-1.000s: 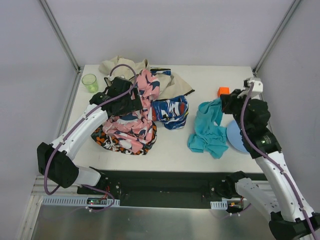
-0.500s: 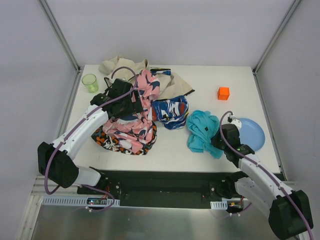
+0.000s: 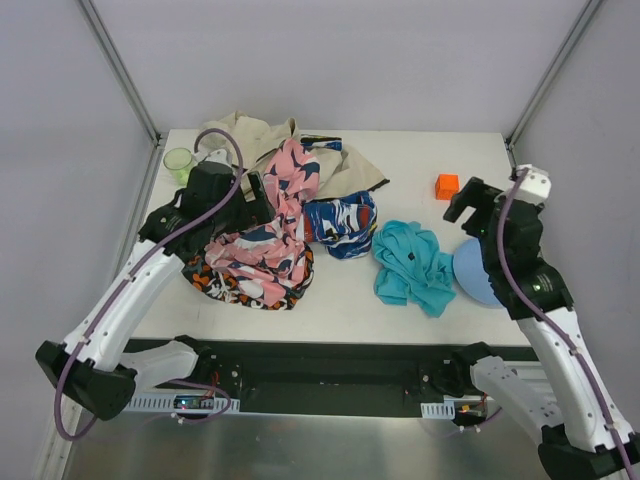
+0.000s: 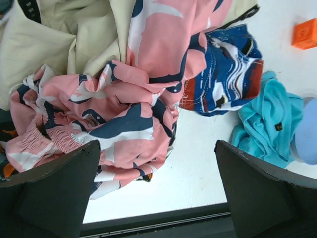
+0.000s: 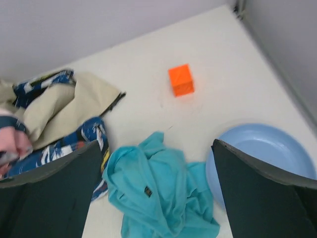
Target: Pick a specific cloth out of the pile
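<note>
The right gripper (image 3: 465,205) had released the cloth (image 3: 410,265) and risen clear, jaws wide. The cloth lay crumpled on the bench (image 3: 430,160) between the pile (image 3: 265,250) and the plate (image 5: 262,153), probably touching the blue patterned cloth (image 3: 340,225). Separation appeared complete. The left gripper (image 3: 245,200) hovered released over the pile, with 1 orange cube (image 3: 447,185) far off to the right.

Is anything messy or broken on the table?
Nothing looks broken or spilled. The pile is a jumbled heap on the left, and the teal cloth lies crumpled between it and the blue plate.
</note>
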Robot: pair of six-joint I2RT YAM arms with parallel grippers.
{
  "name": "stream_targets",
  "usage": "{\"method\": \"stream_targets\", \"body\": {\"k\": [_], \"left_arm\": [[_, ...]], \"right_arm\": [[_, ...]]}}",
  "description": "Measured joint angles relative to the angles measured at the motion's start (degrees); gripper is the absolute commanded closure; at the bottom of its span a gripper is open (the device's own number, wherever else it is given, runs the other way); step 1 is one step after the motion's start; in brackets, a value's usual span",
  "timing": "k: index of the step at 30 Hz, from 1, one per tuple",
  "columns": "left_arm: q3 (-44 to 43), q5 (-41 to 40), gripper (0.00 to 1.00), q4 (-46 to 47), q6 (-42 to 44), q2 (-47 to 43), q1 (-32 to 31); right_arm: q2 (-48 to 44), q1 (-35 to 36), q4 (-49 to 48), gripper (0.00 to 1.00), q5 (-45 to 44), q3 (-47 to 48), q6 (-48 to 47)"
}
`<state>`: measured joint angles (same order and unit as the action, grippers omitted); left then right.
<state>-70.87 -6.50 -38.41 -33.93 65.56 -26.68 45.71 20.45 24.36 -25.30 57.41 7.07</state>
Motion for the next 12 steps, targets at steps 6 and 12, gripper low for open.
{"method": "stream_targets", "body": {"k": [6, 12], "left_arm": [[0.11, -1.90, 0.01, -0.04, 0.37, -6.93, 0.00], [1.40, -4.98, 0.01, -0.11, 0.35, -11.63, 0.02]], "right_arm": [[-3.78, 0.00, 1.07, 0.04, -13.90, 2.99, -5.57], [-6.19, 0.00, 1.25, 0.04, -18.75, -1.70, -8.41]]}}
